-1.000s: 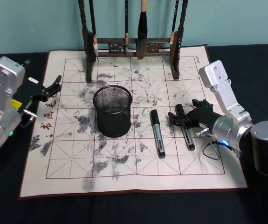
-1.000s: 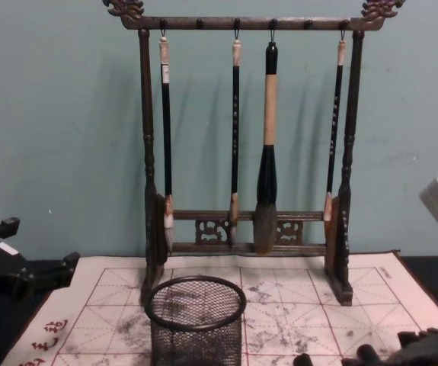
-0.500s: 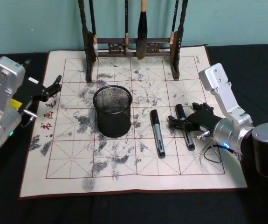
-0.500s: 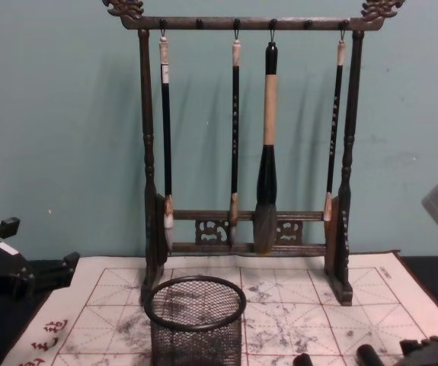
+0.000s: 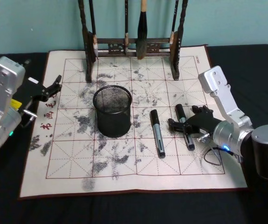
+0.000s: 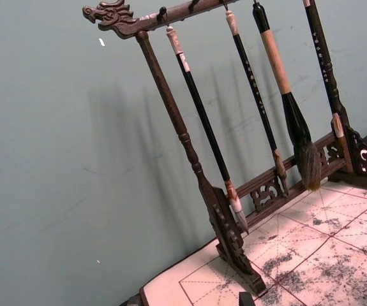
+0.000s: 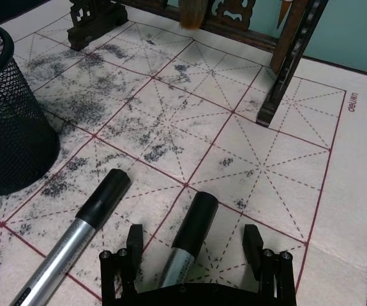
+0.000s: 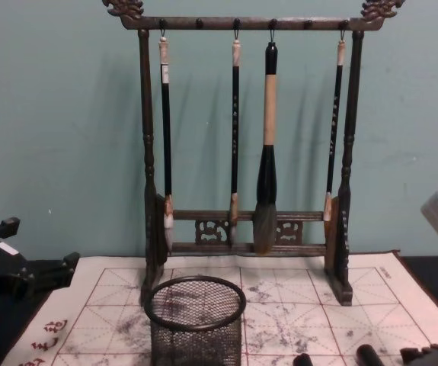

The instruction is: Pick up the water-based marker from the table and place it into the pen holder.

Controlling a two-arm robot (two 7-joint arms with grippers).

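- The right gripper (image 7: pixel 193 245) hangs low over the water-based marker (image 7: pixel 188 236), which lies on the mat (image 5: pixel 124 163) toward its right edge. Its fingers (image 7: pixel 134 245) stand wide, one on each side of the barrel, gripping nothing. The marker lies a little askew between them, so closing now could push it sideways and roll it rather than pinch it.
- A second marker (image 7: pixel 74 239) lies just beside the first, nearer the mat's middle and almost parallel. The finger on that side could nudge it if the gripper comes down off-line, or the first marker could roll into it.
- The barrel looks smooth and round. A grip taken close to the cap end, away from the balance point, may let it swing or slip during the lift.
- The pen holder (image 5: pixel 112 111) stands left of the mat's middle and looks like light wire mesh. A marker brought in tilted could catch the rim and tip or shove the cup.
- The brush rack (image 5: pixel 134 44) stands along the mat's far edge, behind the holder. A carry that swings too far could strike its hanging brushes.
- The left gripper (image 5: pixel 54 86) sits parked at the mat's left edge, fingers apart and empty. It is a hazard only if it moves toward the holder.
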